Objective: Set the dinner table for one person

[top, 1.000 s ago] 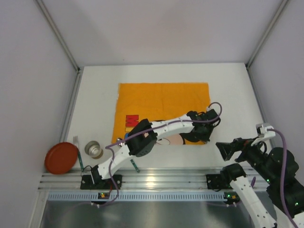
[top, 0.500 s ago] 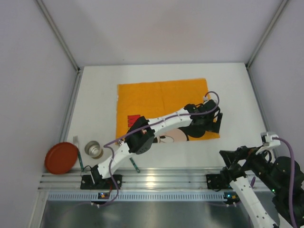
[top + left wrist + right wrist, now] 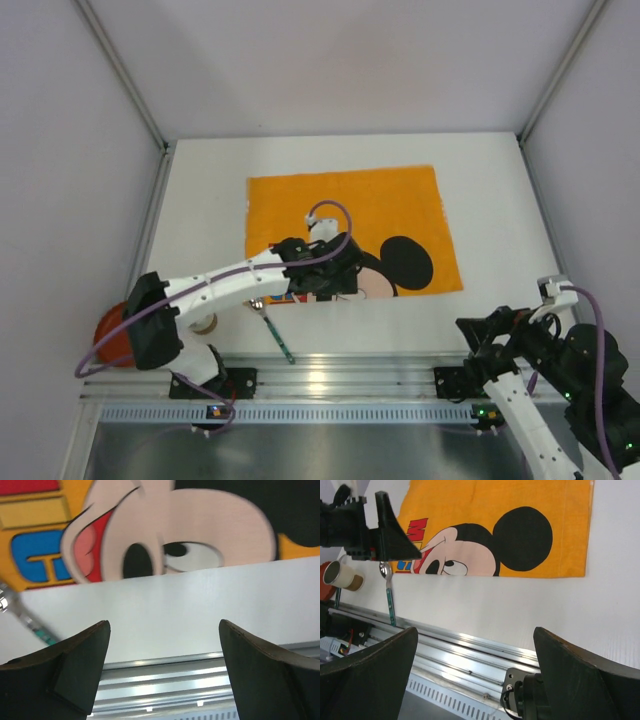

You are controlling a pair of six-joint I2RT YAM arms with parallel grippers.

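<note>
The dinner table (image 3: 500, 200) is a plain white top with an orange cartoon-mouse cloth (image 3: 345, 225) spread flat on it. My left gripper (image 3: 318, 285) hovers over the cloth's near edge, open with nothing between its fingers. In the left wrist view the gripper (image 3: 162, 630) frames bare table (image 3: 165, 605) just below the cloth (image 3: 165, 535). My right gripper (image 3: 472, 332) hangs open and empty near the table's front right. In the right wrist view the gripper (image 3: 475, 635) faces the rail, with the cloth (image 3: 510, 510) and the left gripper (image 3: 382, 532) beyond.
A red plate (image 3: 112, 335) and a metal cup (image 3: 207, 322) sit at the front left, partly hidden by the left arm. A green-handled spoon (image 3: 277, 337) lies near the front edge. An aluminium rail (image 3: 330, 375) runs along the near side.
The left gripper opened and let go of the cloth's right front corner, then swung left to the middle of the front edge. The cloth now lies flat. The right arm barely moved.
</note>
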